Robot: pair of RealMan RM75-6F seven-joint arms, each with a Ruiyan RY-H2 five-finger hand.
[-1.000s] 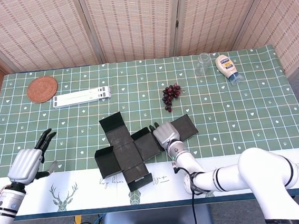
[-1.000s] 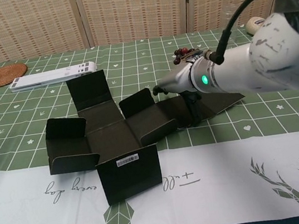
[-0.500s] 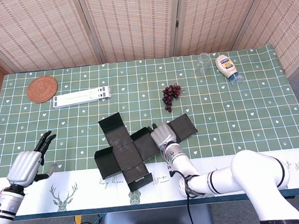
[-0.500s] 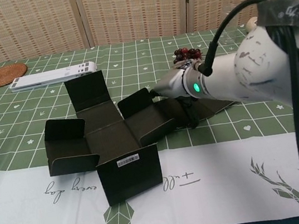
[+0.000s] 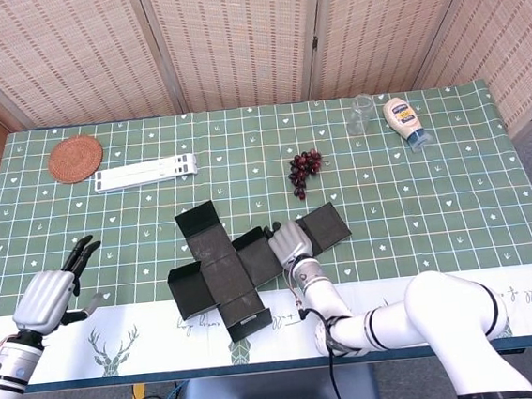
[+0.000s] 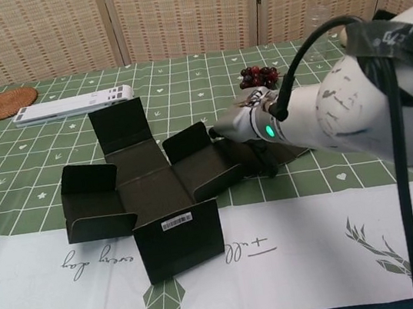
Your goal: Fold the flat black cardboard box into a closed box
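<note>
Left hand: the left hand (image 5: 47,294) hangs at the near-left table edge with its fingers spread and nothing in them, well apart from the work.
Woven coaster: the woven coaster (image 5: 75,158) lies at the far left, out of the way.
White folded stand: the white folded stand (image 5: 145,172) lies flat beyond the box, near its rear flap but not touching it.
Box: the black cardboard box (image 5: 224,271) sits near the front middle of the table, only partly folded. Its side flaps stand up around a flat centre panel, and the front flap with the barcode label (image 6: 174,221) is upright.
Long axis: the box runs across the table from lower left to upper right, ending in a long flap that lies flat toward the right.
Right hand: the right hand (image 5: 292,243) rests on that long right flap, just right of the raised inner wall (image 6: 189,141). Its fingers point toward the box centre; whether they press flat or hook the flap's edge I cannot tell, since the chest view is blocked by the forearm.
Nearer hand: the right one, already touching; the box centre lies to its left.
Grapes: the bunch of grapes (image 5: 305,169) sits just beyond the long flap, close enough to crowd a swing upward.
Far right: a clear glass (image 5: 362,113) and a sauce bottle (image 5: 405,122) stand well apart from everything.
Next move, as I judge it: lift the long flap leftward over the walls.
</note>
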